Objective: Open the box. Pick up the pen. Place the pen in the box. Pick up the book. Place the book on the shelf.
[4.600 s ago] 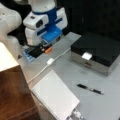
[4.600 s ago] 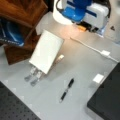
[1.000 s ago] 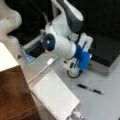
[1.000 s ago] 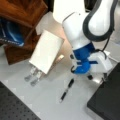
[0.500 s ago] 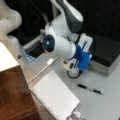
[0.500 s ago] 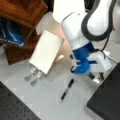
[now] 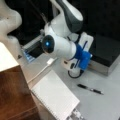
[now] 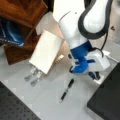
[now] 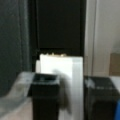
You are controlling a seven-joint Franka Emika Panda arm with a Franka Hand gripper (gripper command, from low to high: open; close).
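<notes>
The box [image 7: 107, 51] lies shut at a front view's right, black lid flat over its silvery side; another front view shows its lid [image 8: 107, 100] at the bottom right. My gripper [image 8: 96, 75] hangs at the box's near edge, by a small white tag [image 8: 102, 80]. In the wrist view the gripper [image 9: 72, 97] is almost shut, its black fingers [image 9: 45, 95] standing just slightly apart with a white piece [image 9: 62, 72] between and behind them. The pen [image 7: 90, 89] [image 8: 66, 90] lies on the grey table, apart from the gripper. The white book [image 7: 55, 97] [image 8: 47, 51] rests beside the brown shelf [image 7: 12, 95] [image 8: 20, 15].
A grey tray [image 7: 33, 48] with a dark inside sits behind the arm at a front view's left. Blue items [image 8: 10, 33] show inside the shelf. A black perforated board [image 8: 15, 107] borders the table at a front view's bottom left.
Since 4.6 s ago the arm has swung from the tray at the back over to the box's edge. In the last second it has hardly moved.
</notes>
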